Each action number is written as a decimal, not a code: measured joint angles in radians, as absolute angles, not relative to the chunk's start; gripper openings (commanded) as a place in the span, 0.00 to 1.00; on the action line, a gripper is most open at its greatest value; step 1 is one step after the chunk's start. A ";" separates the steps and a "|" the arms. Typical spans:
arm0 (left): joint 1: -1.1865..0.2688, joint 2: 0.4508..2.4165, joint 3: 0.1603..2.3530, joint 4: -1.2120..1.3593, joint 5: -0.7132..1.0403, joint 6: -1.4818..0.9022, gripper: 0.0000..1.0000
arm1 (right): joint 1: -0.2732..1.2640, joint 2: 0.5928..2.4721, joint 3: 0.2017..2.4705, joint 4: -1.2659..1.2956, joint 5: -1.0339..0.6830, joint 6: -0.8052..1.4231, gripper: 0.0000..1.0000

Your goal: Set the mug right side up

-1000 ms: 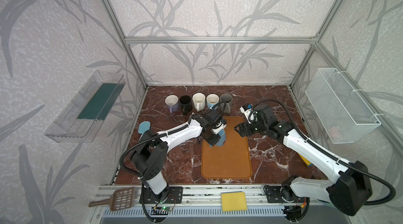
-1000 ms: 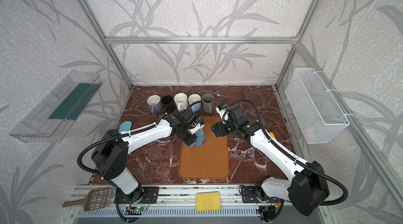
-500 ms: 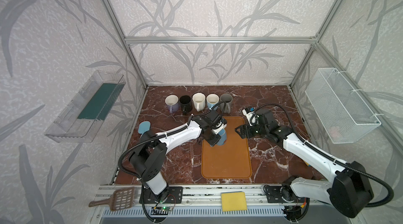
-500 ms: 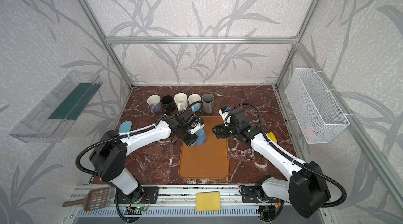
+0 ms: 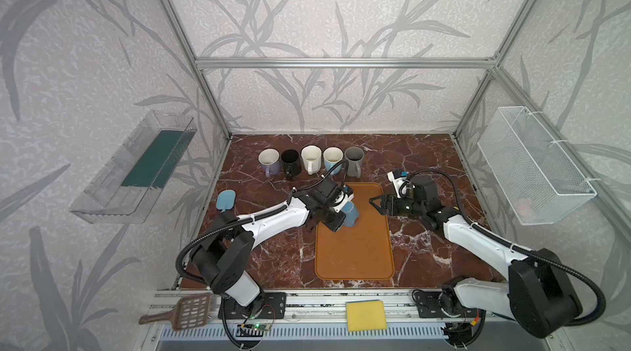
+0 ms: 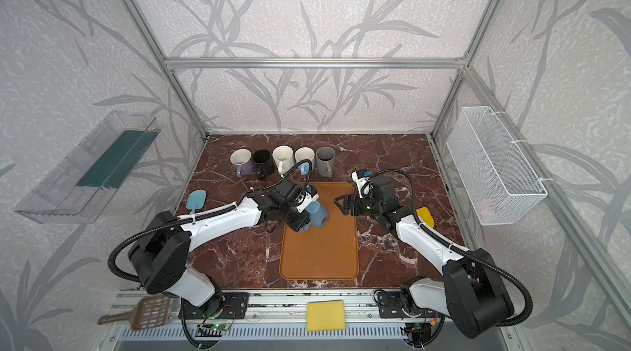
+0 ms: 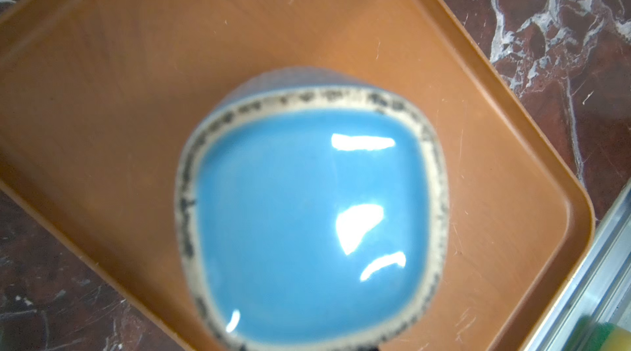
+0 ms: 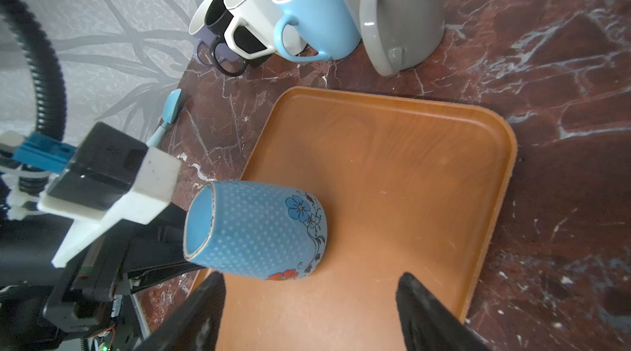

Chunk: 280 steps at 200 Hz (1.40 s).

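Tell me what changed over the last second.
The right gripper, jaws open, sank slightly toward the orange tray, facing the blue floral mug. Nothing was taken or released: the left gripper stays shut on the tilted mug, and the row of five mugs at the back is unmoved.

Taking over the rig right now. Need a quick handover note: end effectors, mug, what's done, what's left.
Left end effector: shut on the blue dotted ceramic mug with flower print; the grip point is hidden behind the mug.
Right end effector: open, empty, beside the mug with its fingers pointing at it.
Mug: over the orange rectangular plastic tray, near its back left corner, base up and mouth toward the tray. Cannot tell whether it touches.
Done: mug grasped.
Left: lift it, flip it mouth up, set it down, release.
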<state>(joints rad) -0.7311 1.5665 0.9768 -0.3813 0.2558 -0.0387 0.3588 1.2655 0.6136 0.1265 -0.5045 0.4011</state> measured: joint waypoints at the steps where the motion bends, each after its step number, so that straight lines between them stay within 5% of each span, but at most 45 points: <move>1: -0.731 1.565 0.976 -0.379 0.255 -0.040 0.00 | 0.358 1.267 0.612 0.131 -0.508 0.403 0.79; 122: -0.612 1.370 0.797 -0.081 0.311 -0.233 0.00 | 0.341 1.336 0.521 0.445 -0.664 0.551 0.78; 280: -0.555 1.264 0.730 0.223 0.501 -0.447 0.00 | 0.475 1.710 0.494 1.220 -0.736 0.957 0.72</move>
